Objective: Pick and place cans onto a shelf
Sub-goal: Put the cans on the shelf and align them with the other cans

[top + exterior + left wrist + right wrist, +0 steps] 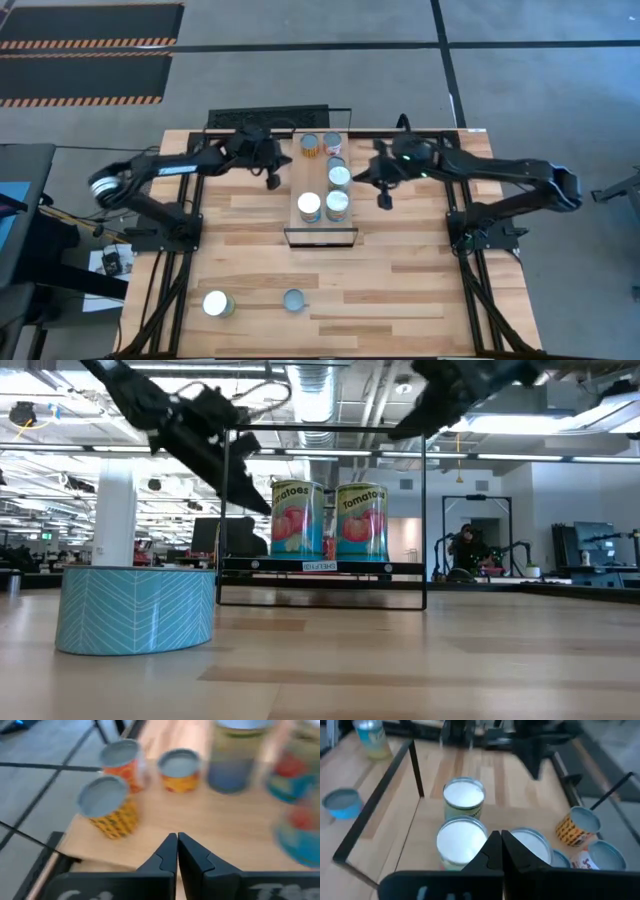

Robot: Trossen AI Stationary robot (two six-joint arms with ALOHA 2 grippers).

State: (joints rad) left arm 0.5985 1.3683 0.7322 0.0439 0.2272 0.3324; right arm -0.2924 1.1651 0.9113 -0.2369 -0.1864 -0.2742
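The shelf (322, 235) is a narrow light-wood board in a thin black frame, lying in the middle of the table. Several cans stand on it, among them two tomato cans (297, 518) (362, 520) at its near end and yellow-labelled ones (111, 812) at its far end. Two more cans stand on the table near its front edge: a white-topped one (218, 304) and a low pale-blue one (293, 300). My left gripper (272, 183) hangs shut just left of the shelf, holding nothing. My right gripper (384, 200) hangs shut just right of it, also holding nothing.
The shelf's black frame posts (415, 767) rise at its corners, and a top rail (320, 427) spans them. A black grid panel (268, 118) lies at the table's far edge behind the shelf. Open tabletop (400, 290) lies between the shelf and the near edge.
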